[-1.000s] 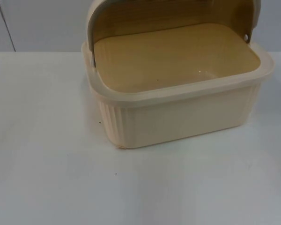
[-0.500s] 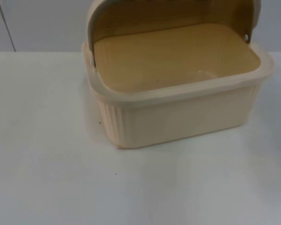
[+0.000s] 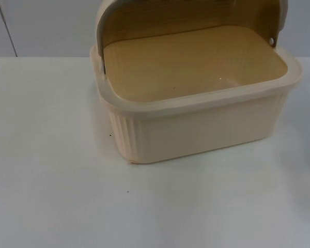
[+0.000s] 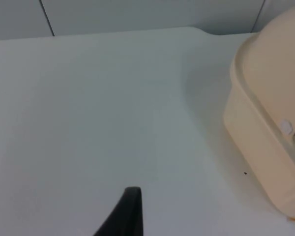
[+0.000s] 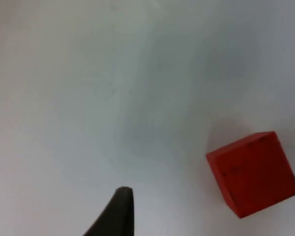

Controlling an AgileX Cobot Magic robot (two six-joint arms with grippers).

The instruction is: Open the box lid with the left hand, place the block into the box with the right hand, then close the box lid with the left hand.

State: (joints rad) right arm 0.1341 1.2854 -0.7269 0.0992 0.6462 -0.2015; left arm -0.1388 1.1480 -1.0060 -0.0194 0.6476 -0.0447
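The cream plastic ribbed box [image 3: 196, 124] stands on the white table [image 3: 57, 170], towards its rear, close before the grey partition wall [image 3: 41, 26]. Its domed lid [image 3: 186, 15] is raised and stands behind the open compartment. In the left wrist view, the box [image 4: 265, 147] lies beside open table [image 4: 98, 108], with the left tool's fingertip [image 4: 125, 216] above the table and apart from it. In the right wrist view, the red cube block [image 5: 253, 173] rests on the table [image 5: 88, 88], near the right tool's fingertip [image 5: 117, 214] but not touching it.

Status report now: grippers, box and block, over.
Left gripper over bare table beside the box. Right gripper above table near red block, not holding it. Lid open, box empty. Nothing in the way.
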